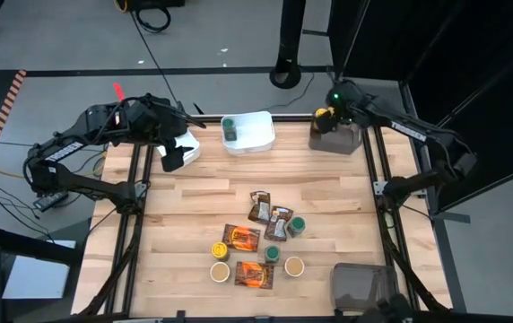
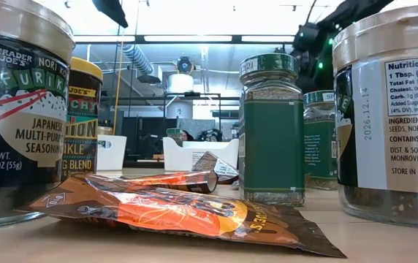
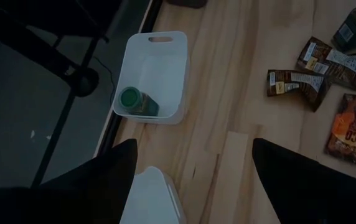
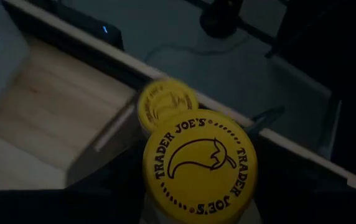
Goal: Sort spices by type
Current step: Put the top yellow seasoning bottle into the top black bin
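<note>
Several spices lie in the table's middle: orange-and-brown foil packets (image 1: pixel 241 238) and short jars with green (image 1: pixel 297 225), yellow (image 1: pixel 220 248) and tan lids (image 1: pixel 293 266). One green-lidded jar (image 3: pixel 137 102) sits in a white tub (image 1: pixel 249 132) at the far edge. My right gripper (image 1: pixel 326 117) is over the far-right grey-brown bin (image 1: pixel 335 136), shut on a yellow-lidded jar (image 4: pixel 200 162). A second yellow-lidded jar (image 4: pixel 165 102) sits in that bin. My left gripper (image 3: pixel 193 168) hangs open above another white tub (image 3: pixel 150 199) at the far left. My right gripper holds the yellow-lidded jar from above, over the grey-brown bin. The jar's lid (image 4: pixel 200 158) faces the wrist camera and hides the fingers, so the place of contact on the jar's body cannot be seen. The jar appears lifted above the second jar in the bin.
A second grey-brown bin (image 1: pixel 361 285) stands at the near right corner. Bare wood lies between the far tubs and the spice cluster. In the low view, large jars (image 2: pixel 19 102) and a packet (image 2: pixel 187 212) crowd the near foreground.
</note>
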Robot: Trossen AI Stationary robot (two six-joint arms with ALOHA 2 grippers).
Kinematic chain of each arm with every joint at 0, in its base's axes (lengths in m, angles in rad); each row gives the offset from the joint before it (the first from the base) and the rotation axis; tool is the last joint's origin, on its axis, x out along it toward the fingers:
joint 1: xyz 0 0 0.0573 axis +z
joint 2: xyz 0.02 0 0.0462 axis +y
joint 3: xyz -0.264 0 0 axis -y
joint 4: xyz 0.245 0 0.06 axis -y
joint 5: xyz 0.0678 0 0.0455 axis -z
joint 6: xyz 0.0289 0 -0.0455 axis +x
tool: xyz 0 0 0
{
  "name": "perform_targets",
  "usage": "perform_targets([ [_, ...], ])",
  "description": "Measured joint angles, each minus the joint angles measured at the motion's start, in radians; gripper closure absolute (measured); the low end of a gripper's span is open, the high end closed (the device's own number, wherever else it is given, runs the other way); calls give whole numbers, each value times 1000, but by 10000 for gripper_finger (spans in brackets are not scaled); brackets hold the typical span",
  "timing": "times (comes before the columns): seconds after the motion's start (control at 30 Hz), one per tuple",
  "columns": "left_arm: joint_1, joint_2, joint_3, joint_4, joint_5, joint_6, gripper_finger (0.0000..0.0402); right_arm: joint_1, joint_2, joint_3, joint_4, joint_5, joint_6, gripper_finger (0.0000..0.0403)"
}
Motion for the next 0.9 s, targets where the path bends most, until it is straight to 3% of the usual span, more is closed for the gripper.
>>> perform_targets([
  [0.63, 0, 0, 0, 2, -25, 0, 76, -137, 32, -29, 50, -37, 55, 163],
  [0.9, 0, 0, -1, 2, -35, -8, 76, -158, -38, -219, 226, -84, 157, 163],
])
